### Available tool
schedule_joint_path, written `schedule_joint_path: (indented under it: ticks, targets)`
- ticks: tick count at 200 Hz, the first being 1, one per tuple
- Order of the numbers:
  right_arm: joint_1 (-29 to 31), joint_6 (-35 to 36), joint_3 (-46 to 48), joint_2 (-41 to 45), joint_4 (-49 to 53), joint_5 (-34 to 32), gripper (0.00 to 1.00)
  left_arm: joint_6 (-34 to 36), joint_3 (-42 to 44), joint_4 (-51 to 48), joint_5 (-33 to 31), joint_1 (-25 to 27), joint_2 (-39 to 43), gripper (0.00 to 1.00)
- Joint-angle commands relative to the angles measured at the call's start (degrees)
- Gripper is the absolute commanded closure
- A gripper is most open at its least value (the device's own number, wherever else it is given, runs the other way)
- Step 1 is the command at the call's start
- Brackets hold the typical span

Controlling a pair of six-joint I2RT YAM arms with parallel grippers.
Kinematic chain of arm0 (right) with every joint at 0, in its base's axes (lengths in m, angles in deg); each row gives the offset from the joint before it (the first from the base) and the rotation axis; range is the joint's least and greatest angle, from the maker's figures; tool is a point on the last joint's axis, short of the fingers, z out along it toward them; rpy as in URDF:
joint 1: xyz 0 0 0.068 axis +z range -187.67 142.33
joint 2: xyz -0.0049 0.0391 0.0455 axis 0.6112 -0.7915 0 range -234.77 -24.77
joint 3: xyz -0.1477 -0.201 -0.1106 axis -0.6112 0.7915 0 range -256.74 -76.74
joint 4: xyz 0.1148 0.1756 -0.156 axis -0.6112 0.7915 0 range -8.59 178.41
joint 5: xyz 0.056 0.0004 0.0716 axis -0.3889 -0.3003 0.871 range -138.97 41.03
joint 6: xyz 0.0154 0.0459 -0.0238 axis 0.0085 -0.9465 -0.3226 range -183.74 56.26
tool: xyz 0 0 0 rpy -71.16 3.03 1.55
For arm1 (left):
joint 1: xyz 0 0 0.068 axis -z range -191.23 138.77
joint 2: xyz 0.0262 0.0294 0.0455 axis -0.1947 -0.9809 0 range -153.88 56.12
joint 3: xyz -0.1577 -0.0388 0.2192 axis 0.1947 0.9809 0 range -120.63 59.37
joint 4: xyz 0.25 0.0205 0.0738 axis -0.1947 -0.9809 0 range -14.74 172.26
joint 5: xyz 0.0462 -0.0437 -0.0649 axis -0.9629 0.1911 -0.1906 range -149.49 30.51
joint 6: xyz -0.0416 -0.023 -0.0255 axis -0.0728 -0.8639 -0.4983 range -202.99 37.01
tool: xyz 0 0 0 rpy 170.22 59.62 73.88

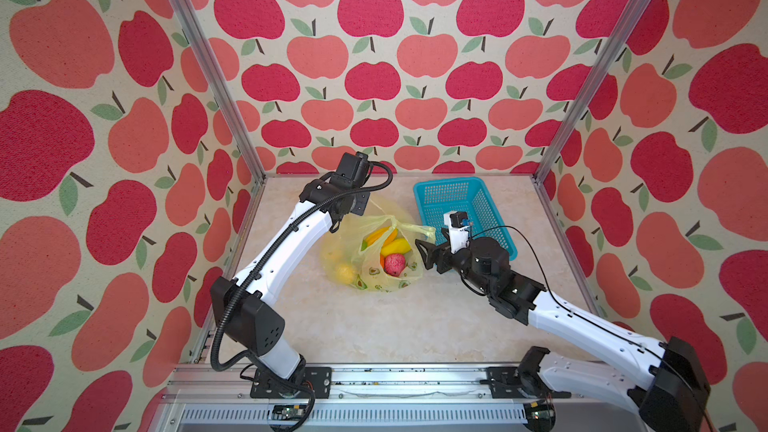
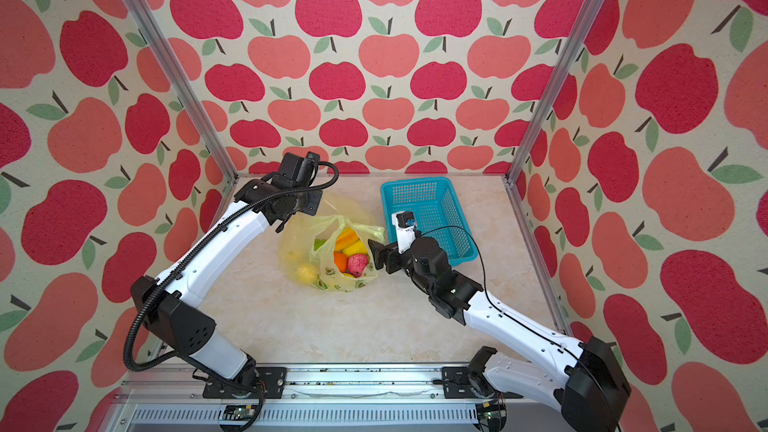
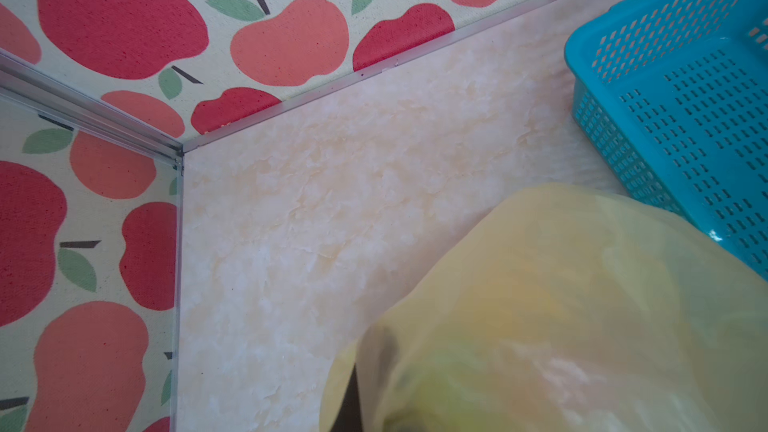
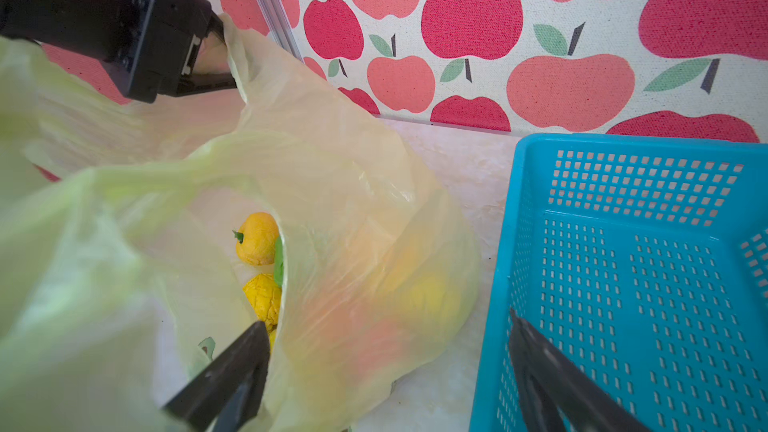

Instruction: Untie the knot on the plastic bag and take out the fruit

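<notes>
The plastic bag (image 1: 376, 280) lies mid-table with its mouth gaping open, and no knot shows. Inside it I see the fruit: a bumpy pink one (image 1: 394, 263), yellow ones (image 1: 395, 246) and an orange one (image 2: 340, 261). My left gripper (image 4: 226, 56) is shut on the bag's far rim and holds it up. In the left wrist view the plastic (image 3: 582, 305) drapes over its jaws. My right gripper (image 1: 424, 256) stands open at the bag's right side. One of its fingers (image 4: 237, 367) is at the mouth and the other is over the basket. Two yellow fruit (image 4: 257, 238) show through the opening.
A teal perforated basket (image 1: 424, 189) stands right of the bag, close behind my right gripper (image 4: 386, 322); nothing shows inside it. Apple-print walls and metal posts (image 1: 199, 56) close in the table on three sides.
</notes>
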Motion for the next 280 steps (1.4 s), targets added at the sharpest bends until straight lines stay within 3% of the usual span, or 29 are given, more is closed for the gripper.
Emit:
schedule_joint_path:
  ticks: [1, 39, 70, 88, 107, 124, 154, 186, 225, 280]
  targets:
    - [0.1, 1.4, 0.6, 1.4, -1.9, 0.9, 0.06, 3.0, -4.7, -1.8, -2.7, -0.1, 0.4, 1.00]
    - [1.8, 3.3, -0.3, 0.7, -2.2, 2.9, 0.04, 4.6, -9.3, -3.1, -3.5, 0.3, 0.8, 1.00]
    - [3.9, 5.5, -1.4, -1.0, -2.1, 2.1, 0.02, 8.2, -8.1, 1.0, -8.6, 2.7, 2.4, 1.00]
    - [4.4, 5.8, -2.0, -2.1, -2.0, 1.9, 0.02, 9.5, -4.5, 4.6, -12.5, 5.5, 4.1, 1.00]
    - [5.1, 6.4, -2.1, -3.0, -2.1, 1.8, 0.01, 11.6, 3.1, 10.0, -19.9, 12.1, 6.9, 1.00]
    - [5.7, 7.2, -1.8, -3.3, -3.1, 2.0, 0.01, 8.6, 11.5, 12.8, -24.9, 16.6, 9.7, 1.00]
    - [6.9, 8.8, -2.1, -4.1, -3.5, 2.9, 0.01, 0.1, 22.3, 12.6, -23.9, 22.4, 13.9, 1.00]
    - [7.5, 8.3, -2.0, -5.1, -3.1, 0.7, 0.01, -6.0, 23.3, 6.9, -20.8, 24.7, 16.5, 1.00]
    - [7.8, 8.0, -0.1, -6.8, -5.8, -3.6, 0.01, -6.0, 26.8, 9.8, -13.5, 24.6, 20.6, 1.00]
    - [8.7, 9.5, -5.8, -13.7, -1.3, -2.1, 0.04, -7.0, 29.5, 10.0, -12.4, 23.2, 23.0, 1.00]
